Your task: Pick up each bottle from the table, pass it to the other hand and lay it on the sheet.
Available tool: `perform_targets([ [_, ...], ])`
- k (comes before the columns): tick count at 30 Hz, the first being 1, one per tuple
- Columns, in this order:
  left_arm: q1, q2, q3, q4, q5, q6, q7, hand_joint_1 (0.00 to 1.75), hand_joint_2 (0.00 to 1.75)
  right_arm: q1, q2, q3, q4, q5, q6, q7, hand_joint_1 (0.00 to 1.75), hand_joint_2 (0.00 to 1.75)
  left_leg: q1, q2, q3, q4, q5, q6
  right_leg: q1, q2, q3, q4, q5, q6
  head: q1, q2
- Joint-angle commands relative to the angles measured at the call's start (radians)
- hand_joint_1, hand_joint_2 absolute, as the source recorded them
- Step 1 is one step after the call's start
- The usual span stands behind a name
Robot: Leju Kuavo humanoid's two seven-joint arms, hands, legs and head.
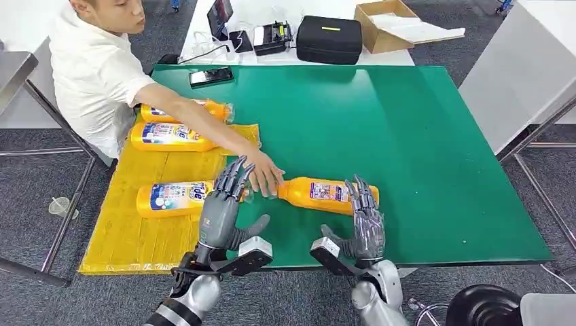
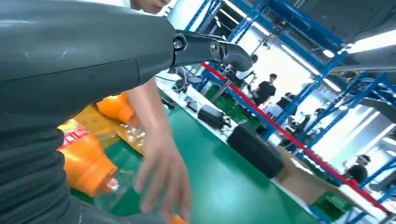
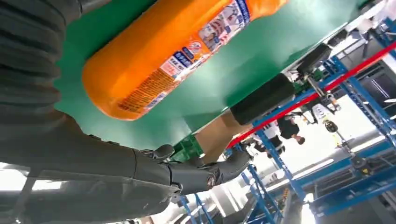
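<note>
An orange bottle (image 1: 327, 192) lies on its side on the green table (image 1: 407, 136), and a person's hand (image 1: 263, 178) holds its neck end. My right hand (image 1: 365, 221) is open, fingers spread, just in front of that bottle's base; up close the bottle (image 3: 168, 51) shows large at the top of the right wrist view. My left hand (image 1: 224, 207) is open with fingers up, over the cap end of another orange bottle (image 1: 173, 199) lying on the yellow sheet (image 1: 129, 238). Two more bottles (image 1: 166, 136) lie at the sheet's far end.
The person in a white shirt (image 1: 92, 71) sits at the table's left and reaches an arm across the sheet. A phone (image 1: 210, 76), a black case (image 1: 329, 39) and a cardboard box (image 1: 387, 24) stand at the far edge. Metal table legs (image 1: 64, 224) flank the green table.
</note>
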Motion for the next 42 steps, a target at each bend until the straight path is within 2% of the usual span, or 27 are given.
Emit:
perform_targets([
  [1, -0.003, 0.003, -0.054, -0.015, 0.153, -0.054, -0.050, 0.00, 1.75, -0.125, -0.160, 0.083, 0.201, 0.127, -0.073, 0.197, 0.00, 1.75, 0.000, 0.001, 0.004, 0.000, -0.001, 0.000, 0.001, -0.001, 0.004, -0.001, -0.001, -0.003, 0.000, 0.000],
  [5, -0.003, 0.002, -0.061, -0.013, 0.162, -0.055, -0.053, 0.00, 1.75, -0.142, -0.178, 0.096, 0.219, 0.106, -0.075, 0.198, 0.00, 1.75, 0.000, 0.002, 0.004, 0.000, -0.002, 0.001, 0.001, 0.001, 0.005, -0.001, -0.001, -0.003, 0.000, 0.000],
  [10, 0.006, -0.002, -0.061, -0.029, 0.242, -0.084, -0.069, 0.00, 1.75, -0.197, -0.194, 0.120, 0.285, 0.100, -0.047, 0.275, 0.00, 1.75, 0.000, 0.003, 0.003, 0.000, -0.001, 0.000, 0.001, 0.001, 0.003, -0.001, 0.000, -0.002, 0.000, 0.000],
  [11, -0.006, 0.000, -0.071, -0.007, 0.143, 0.021, -0.062, 0.00, 1.75, -0.230, -0.195, 0.136, 0.335, 0.112, -0.041, 0.279, 0.00, 1.75, 0.000, 0.003, 0.005, 0.000, -0.002, 0.000, 0.001, 0.002, 0.005, 0.000, -0.001, -0.003, 0.000, 0.000],
  [13, -0.008, -0.009, -0.063, -0.001, 0.190, -0.009, -0.063, 0.00, 1.75, -0.263, -0.192, 0.146, 0.384, 0.133, -0.055, 0.294, 0.00, 1.75, 0.001, 0.005, 0.007, 0.001, -0.003, 0.000, 0.002, 0.003, 0.007, 0.000, -0.002, -0.005, 0.000, 0.000],
  [17, -0.012, -0.013, -0.071, 0.005, 0.192, -0.011, -0.070, 0.00, 1.75, -0.290, -0.162, 0.149, 0.404, 0.120, -0.046, 0.290, 0.00, 1.75, 0.000, 0.002, 0.002, 0.000, -0.001, 0.000, 0.001, 0.001, 0.002, -0.001, 0.000, -0.002, 0.000, 0.000],
  [22, -0.015, -0.017, -0.073, 0.019, 0.208, -0.012, -0.072, 0.00, 1.75, -0.322, -0.140, 0.171, 0.469, 0.091, 0.020, 0.258, 0.00, 1.75, 0.001, 0.004, 0.006, 0.001, -0.003, 0.000, 0.002, 0.002, 0.006, 0.000, -0.001, -0.004, 0.000, 0.000],
  [27, -0.023, -0.026, -0.077, 0.035, 0.218, -0.012, -0.081, 0.00, 1.75, -0.349, -0.121, 0.196, 0.497, 0.085, 0.055, 0.245, 0.00, 1.75, 0.000, 0.003, 0.003, 0.000, -0.001, 0.000, 0.001, 0.002, 0.003, 0.000, 0.000, -0.003, 0.000, 0.000],
  [28, -0.024, -0.030, -0.079, 0.041, 0.227, -0.015, -0.086, 0.00, 1.75, -0.358, -0.112, 0.201, 0.511, 0.067, 0.084, 0.236, 0.00, 1.75, 0.001, 0.005, 0.007, 0.001, -0.004, 0.000, 0.002, 0.003, 0.007, 0.001, -0.002, -0.006, 0.000, 0.000],
  [31, -0.024, -0.030, -0.081, 0.042, 0.229, -0.016, -0.087, 0.00, 1.75, -0.360, -0.112, 0.209, 0.514, 0.069, 0.092, 0.235, 0.00, 1.75, 0.000, 0.002, 0.002, 0.000, -0.001, 0.000, 0.001, 0.001, 0.002, -0.001, 0.000, -0.002, 0.000, 0.000],
  [35, -0.025, -0.030, -0.083, 0.045, 0.235, -0.016, -0.090, 0.00, 1.75, -0.364, -0.122, 0.233, 0.525, 0.079, 0.121, 0.244, 0.00, 1.75, 0.000, 0.002, 0.004, 0.000, -0.002, 0.000, 0.001, 0.001, 0.004, 0.000, -0.001, -0.003, 0.000, 0.000],
  [37, -0.024, -0.030, -0.082, 0.045, 0.241, -0.012, -0.092, 0.00, 1.75, -0.369, -0.134, 0.256, 0.527, 0.090, 0.145, 0.272, 0.00, 1.75, 0.000, 0.002, 0.005, 0.000, -0.002, 0.000, 0.001, 0.000, 0.005, 0.000, -0.001, -0.004, 0.000, 0.000],
  [39, -0.021, -0.027, -0.081, 0.040, 0.246, -0.009, -0.090, 0.00, 1.75, -0.378, -0.150, 0.282, 0.535, 0.113, 0.183, 0.341, 0.00, 1.75, 0.000, 0.002, 0.005, 0.001, -0.002, 0.000, 0.001, 0.000, 0.006, 0.000, -0.002, -0.004, 0.000, 0.000],
  [40, -0.016, -0.025, -0.077, 0.038, 0.243, -0.005, -0.084, 0.00, 1.75, -0.389, -0.162, 0.307, 0.551, 0.138, 0.242, 0.408, 0.00, 1.75, 0.000, 0.001, 0.003, 0.000, -0.001, 0.000, 0.001, 0.000, 0.004, 0.000, -0.001, -0.003, 0.000, 0.000],
  [42, -0.014, -0.023, -0.074, 0.038, 0.241, -0.003, -0.082, 0.00, 1.75, -0.396, -0.165, 0.316, 0.549, 0.139, 0.270, 0.426, 0.00, 1.75, 0.000, 0.002, 0.004, 0.001, -0.002, 0.000, 0.001, 0.000, 0.005, 0.000, -0.001, -0.003, 0.000, 0.000],
])
